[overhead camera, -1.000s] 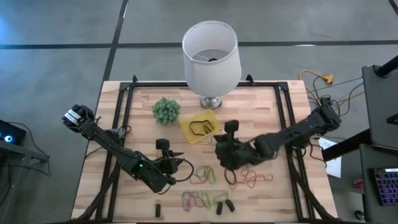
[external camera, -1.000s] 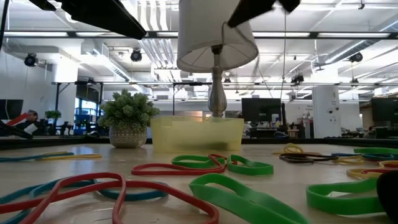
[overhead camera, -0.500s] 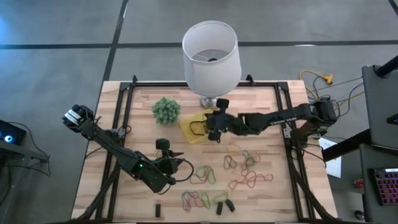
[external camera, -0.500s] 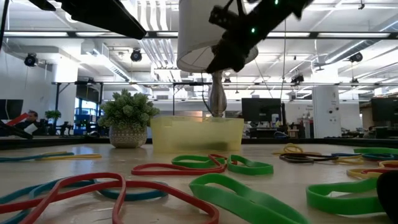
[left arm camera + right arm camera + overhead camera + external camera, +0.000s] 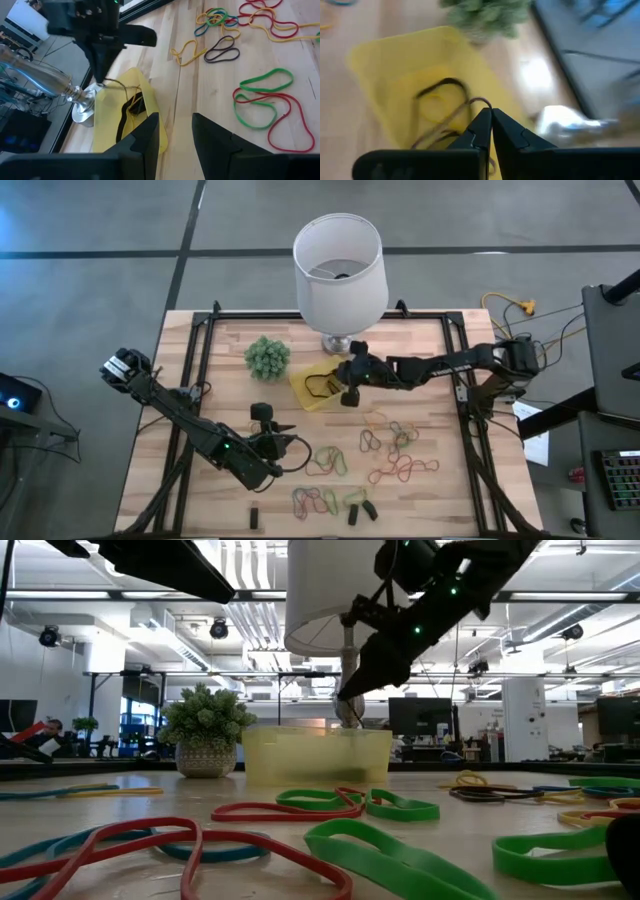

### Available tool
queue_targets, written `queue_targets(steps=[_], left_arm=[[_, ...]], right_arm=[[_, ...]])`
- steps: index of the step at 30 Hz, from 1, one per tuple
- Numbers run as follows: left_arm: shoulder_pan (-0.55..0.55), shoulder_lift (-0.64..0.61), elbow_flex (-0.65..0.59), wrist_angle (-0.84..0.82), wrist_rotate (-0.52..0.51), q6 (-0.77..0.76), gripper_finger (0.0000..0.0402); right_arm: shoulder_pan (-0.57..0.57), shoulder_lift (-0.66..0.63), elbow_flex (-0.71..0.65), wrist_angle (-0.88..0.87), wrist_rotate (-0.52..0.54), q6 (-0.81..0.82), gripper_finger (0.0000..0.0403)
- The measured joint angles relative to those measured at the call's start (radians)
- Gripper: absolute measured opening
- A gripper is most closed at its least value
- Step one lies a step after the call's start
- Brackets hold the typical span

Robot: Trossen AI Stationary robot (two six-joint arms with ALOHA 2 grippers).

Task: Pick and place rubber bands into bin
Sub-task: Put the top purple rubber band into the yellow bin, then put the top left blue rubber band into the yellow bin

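Over the yellow bin at the table's far middle, the right gripper reaches in from the right, jaws clenched on a thin rubber band dangling above bands already inside. Released carelessly, it could snag the rim or spill out. Left gripper waits near, jaws parted.

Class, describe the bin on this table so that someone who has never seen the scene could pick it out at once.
Start at the tall white lamp at the table's far edge; just in front of its metal base sits the bin, a small shallow square tray. It is the only yellow container, with dark rubber bands inside, unlike the fuzzy green plant beside it. The right gripper hangs over it, shut on a band.
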Motion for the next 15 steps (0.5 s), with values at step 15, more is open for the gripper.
queue_targets(steps=[15], left_arm=[[0.0, 0.0, 0.0, 0.006, 0.095, -0.061, 0.01]], right_arm=[[-0.011, 0.022, 0.026, -0.014, -0.104, 0.023, 0.0132]])
